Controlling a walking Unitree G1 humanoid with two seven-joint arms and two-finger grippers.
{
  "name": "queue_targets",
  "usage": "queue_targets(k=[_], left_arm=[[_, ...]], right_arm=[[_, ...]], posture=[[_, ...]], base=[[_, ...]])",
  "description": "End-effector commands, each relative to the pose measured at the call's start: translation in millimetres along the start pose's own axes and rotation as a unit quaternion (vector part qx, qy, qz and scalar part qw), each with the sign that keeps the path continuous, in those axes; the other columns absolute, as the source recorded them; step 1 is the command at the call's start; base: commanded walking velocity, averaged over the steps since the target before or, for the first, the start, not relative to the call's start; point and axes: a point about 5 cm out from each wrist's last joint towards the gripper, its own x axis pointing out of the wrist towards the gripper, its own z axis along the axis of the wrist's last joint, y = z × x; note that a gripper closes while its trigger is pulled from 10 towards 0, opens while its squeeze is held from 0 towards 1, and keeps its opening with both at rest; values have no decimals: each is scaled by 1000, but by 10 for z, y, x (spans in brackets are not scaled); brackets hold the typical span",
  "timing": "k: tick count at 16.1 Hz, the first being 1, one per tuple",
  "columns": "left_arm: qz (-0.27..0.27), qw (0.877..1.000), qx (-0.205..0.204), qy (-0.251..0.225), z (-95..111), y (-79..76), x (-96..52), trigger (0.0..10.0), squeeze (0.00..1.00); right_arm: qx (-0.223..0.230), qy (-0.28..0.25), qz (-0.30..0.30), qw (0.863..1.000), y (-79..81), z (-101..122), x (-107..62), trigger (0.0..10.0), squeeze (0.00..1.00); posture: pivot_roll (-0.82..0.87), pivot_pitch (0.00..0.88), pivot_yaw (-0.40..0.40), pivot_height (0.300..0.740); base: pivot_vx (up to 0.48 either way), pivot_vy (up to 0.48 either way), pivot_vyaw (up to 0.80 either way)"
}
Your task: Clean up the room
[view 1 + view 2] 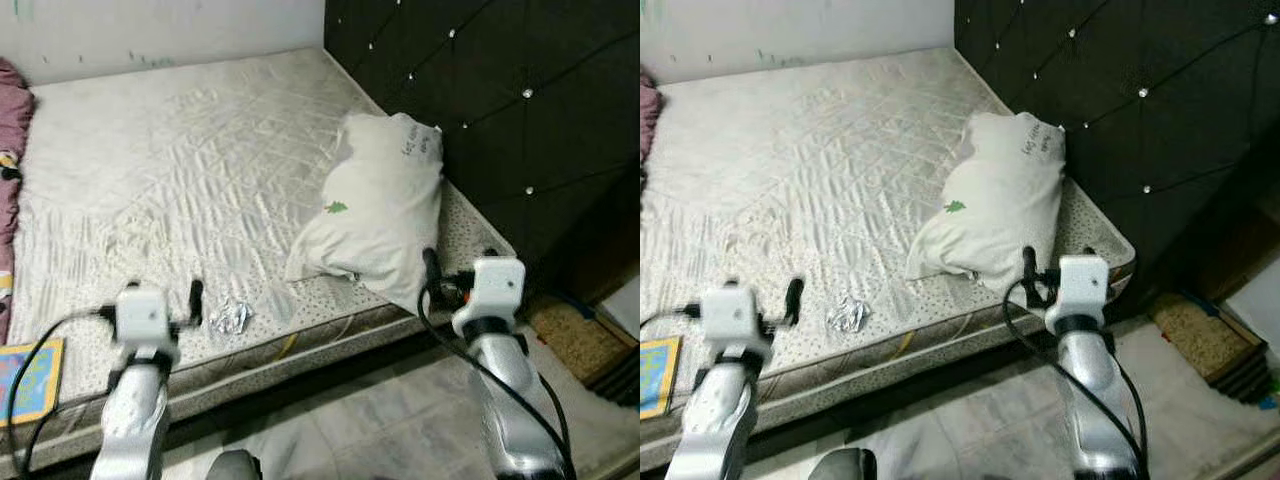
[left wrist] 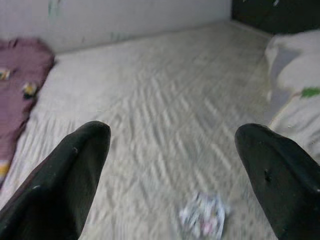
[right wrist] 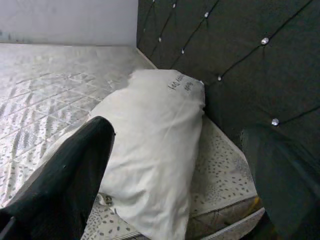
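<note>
On the bare quilted mattress, close to its near edge, lies a small crumpled silvery wrapper, the one plain piece of litter here and probably the thing to clear first. The wrapper serves as the landmark for the rest. Just to the robot's left of it, over the mattress edge, hangs the left gripper, its fingers spread wide and holding nothing; in the left wrist view the wrapper sits low between the two tips, nearer one finger than the other, so it lies just ahead of the gripper and slightly to the robot's right of its line. The wrapper is a rough wad with no clear long axis, so the angle of approach should matter little.

Well to the right of the wrapper, a white pillow leans against the dark tufted headboard. The right gripper hovers at the pillow's near corner, also released and empty, with the pillow ahead of it in the right wrist view. It stands much farther from the wrapper than the left one, so the left arm looks the better choice for the pickup.

Far to the left of the wrapper, a maroon blanket lies along the mattress side, and a colourful book rests near the front edge.
</note>
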Motion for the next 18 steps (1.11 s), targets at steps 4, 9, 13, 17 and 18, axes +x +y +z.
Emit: queue_targets(k=[4, 9, 13, 17, 18], left_arm=[[-16, 1000, -1, -5, 71, -58, -34, 10000, 0], [-52, 998, -14, -25, 193, -213, 135, 10000, 0], [-66, 997, -31, -26, 210, -194, 53, 10000, 0], [-57, 998, -33, -23, 207, -136, 68, 10000, 0], [-62, 997, -32, -23, 212, -152, 74, 10000, 0]], right_arm=[[7, 9, -11, 1000, -16, -38, -56, 10000, 0], [5, 11, 2, 1000, 9, -28, -54, 10000, 0], [6, 12, 2, 1000, -44, -26, -46, 10000, 0], [0, 17, 8, 1000, -49, -40, -28, 10000, 0], [-2, 13, 9, 1000, -43, -31, -5, 10000, 0]], posture=[[18, 76, -32, 740], [13, 96, -45, 740], [21, 104, -54, 740], [25, 109, -58, 740], [24, 106, -47, 740]], base=[[0, 0, 788], [0, 0, 786], [0, 0, 194], [270, 0, 0], [270, 0, 0]])
